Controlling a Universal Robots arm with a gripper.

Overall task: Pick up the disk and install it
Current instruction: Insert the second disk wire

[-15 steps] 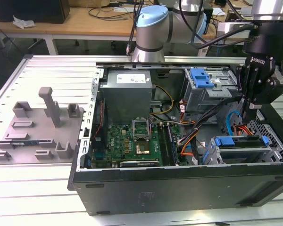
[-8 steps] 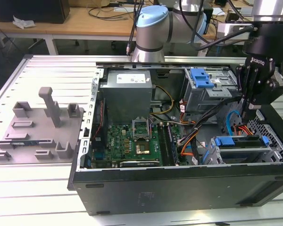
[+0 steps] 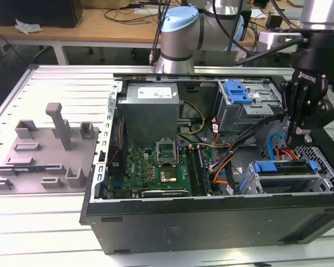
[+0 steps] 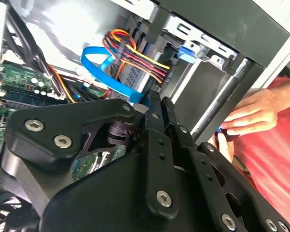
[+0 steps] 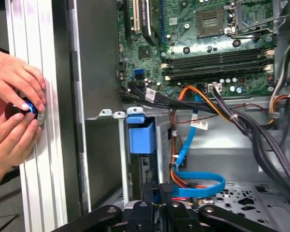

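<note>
You've got one arm [image 3: 181,33], one gripper [image 3: 295,125], one open case [image 3: 211,222], one motherboard [image 3: 150,167], two hands [image 5: 12,77] [image 5: 9,140], one grey fixture [image 3: 44,150].

Blue-railed disk [image 3: 284,168] seated in drive cage [image 3: 323,178].

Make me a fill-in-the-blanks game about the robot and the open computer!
1. The gripper hangs over the open ____ case.
2. The flat ribbon cable near the gripper is ____.
3. Beside the case, a person's ____ rest on the table.

Missing words: computer; blue; hands
</note>
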